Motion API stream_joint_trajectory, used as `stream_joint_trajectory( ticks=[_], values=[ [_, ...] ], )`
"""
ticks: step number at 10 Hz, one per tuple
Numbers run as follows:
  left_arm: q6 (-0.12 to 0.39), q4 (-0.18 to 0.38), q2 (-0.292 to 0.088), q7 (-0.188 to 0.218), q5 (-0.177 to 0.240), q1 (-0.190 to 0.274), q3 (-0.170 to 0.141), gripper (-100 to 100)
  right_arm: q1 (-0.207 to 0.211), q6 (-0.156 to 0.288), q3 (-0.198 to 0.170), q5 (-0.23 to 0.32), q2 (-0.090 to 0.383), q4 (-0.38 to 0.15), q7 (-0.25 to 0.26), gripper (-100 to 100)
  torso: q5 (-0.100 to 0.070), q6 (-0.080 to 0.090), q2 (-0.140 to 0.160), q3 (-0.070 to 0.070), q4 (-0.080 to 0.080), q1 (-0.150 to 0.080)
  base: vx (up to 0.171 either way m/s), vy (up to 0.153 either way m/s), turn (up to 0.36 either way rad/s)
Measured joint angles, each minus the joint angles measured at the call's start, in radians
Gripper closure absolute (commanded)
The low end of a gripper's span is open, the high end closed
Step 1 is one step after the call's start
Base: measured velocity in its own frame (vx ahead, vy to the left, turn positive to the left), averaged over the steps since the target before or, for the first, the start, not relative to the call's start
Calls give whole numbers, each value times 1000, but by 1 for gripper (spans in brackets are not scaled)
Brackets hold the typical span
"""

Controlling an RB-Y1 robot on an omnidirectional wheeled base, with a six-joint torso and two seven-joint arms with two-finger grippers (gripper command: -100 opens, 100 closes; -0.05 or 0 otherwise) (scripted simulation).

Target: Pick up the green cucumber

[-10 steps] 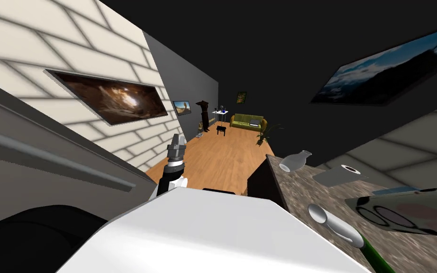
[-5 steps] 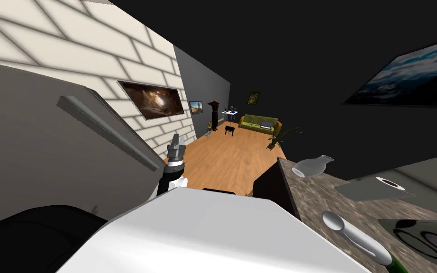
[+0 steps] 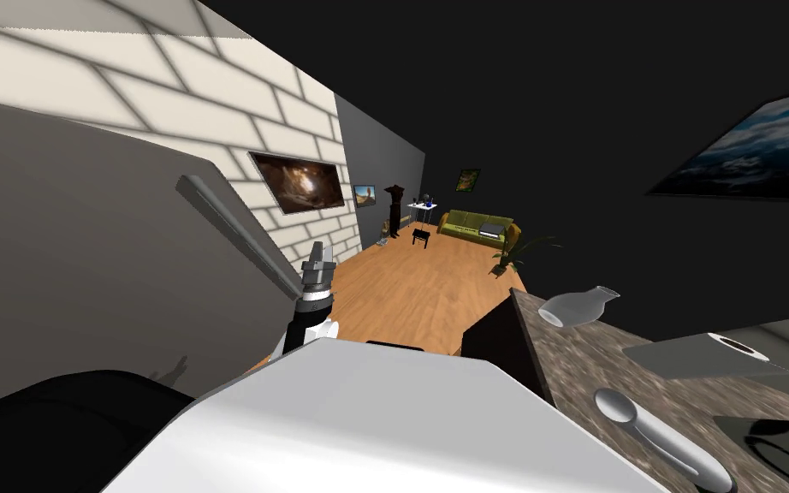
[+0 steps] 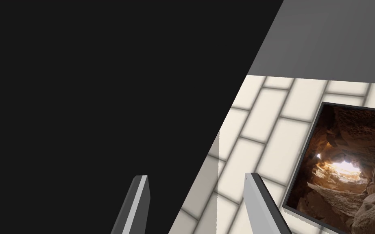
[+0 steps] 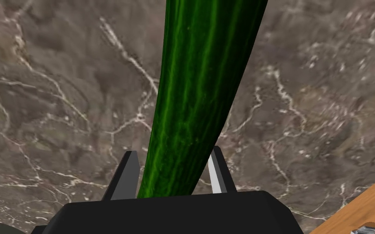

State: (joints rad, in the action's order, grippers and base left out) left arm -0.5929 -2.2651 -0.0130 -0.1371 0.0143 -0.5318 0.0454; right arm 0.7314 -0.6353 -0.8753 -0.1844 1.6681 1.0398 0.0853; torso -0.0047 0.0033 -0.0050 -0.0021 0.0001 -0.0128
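The green cucumber (image 5: 201, 77) is long, dark green with lighter stripes. It stands between the two fingers of my right gripper (image 5: 174, 152), which stand clear of its sides, so the gripper is still open around it. Behind it lies a brown marbled countertop (image 5: 52, 89); whether the cucumber touches it I cannot tell. My left gripper (image 3: 318, 255) is held up in front of my chest by the grey panel, and its fingers (image 4: 142, 195) stand apart and hold nothing.
The marbled counter (image 3: 590, 364) runs along my right with a grey vase on its side (image 3: 577, 305), a paper roll (image 3: 714, 353) and a grey utensil (image 3: 654, 430). A large grey panel (image 3: 85, 257) with a bar handle (image 3: 239, 235) stands close on my left. Wooden floor (image 3: 410, 287) lies ahead.
My head view has swung: the counter's things slid right and down, the grey panel on the left grew larger, and the cucumber's green tip left the bottom right corner. My left arm kept its pose.
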Motion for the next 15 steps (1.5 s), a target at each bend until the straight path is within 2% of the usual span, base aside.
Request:
stream_joint_trajectory(
  ticks=[2,3,4,6,7,8,10,11,13,14,15],
  values=[
    [0,0,0,0,0,0,0,0,0,0,0,0,0,0,0,100,0,0,0,0,0,-1,0,0,0],
    [0,0,0,0,0,0,0,0,0,0,0,0,0,0,0,0,0,0,0,0,0,-1,0,0,0],
    [0,0,0,0,0,0,0,0,0,0,0,0,0,0,1,100,0,0,0,0,0,-1,144,-99,-424],
    [0,0,0,0,0,-1,0,0,-6,-8,44,49,8,22,16,100,-1,3,-10,-6,-3,-9,226,-140,-454],
    [0,0,0,0,0,-1,0,0,4,-13,77,60,17,42,34,100,-1,0,-15,-9,-3,-10,233,-121,-433],
    [0,0,0,0,0,-1,0,0,-14,-21,92,89,7,34,37,100,-2,1,-15,-9,-4,-10,114,-51,-243],
    [0,0,0,0,0,0,0,0,-26,-31,94,146,5,21,27,100,0,-1,-3,-2,-1,-4,62,-28,-153],
    [0,0,0,0,0,0,0,0,-45,-39,115,187,-4,19,27,100,-1,-1,-7,-4,-1,-6,191,-23,-434],
    [0,0,0,0,0,0,0,0,-46,-52,138,243,4,24,34,100,-1,-2,-8,-5,-2,-3,153,-12,-314],
    [0,0,0,0,0,-1,0,0,-44,-57,168,265,12,40,44,100,-1,-1,-12,-7,-2,-4,228,-27,-461],
    [0,0,0,0,0,0,0,0,-56,-64,183,298,8,40,48,100,-1,-1,-13,-8,-3,-4,109,-15,-163]
  ],
)
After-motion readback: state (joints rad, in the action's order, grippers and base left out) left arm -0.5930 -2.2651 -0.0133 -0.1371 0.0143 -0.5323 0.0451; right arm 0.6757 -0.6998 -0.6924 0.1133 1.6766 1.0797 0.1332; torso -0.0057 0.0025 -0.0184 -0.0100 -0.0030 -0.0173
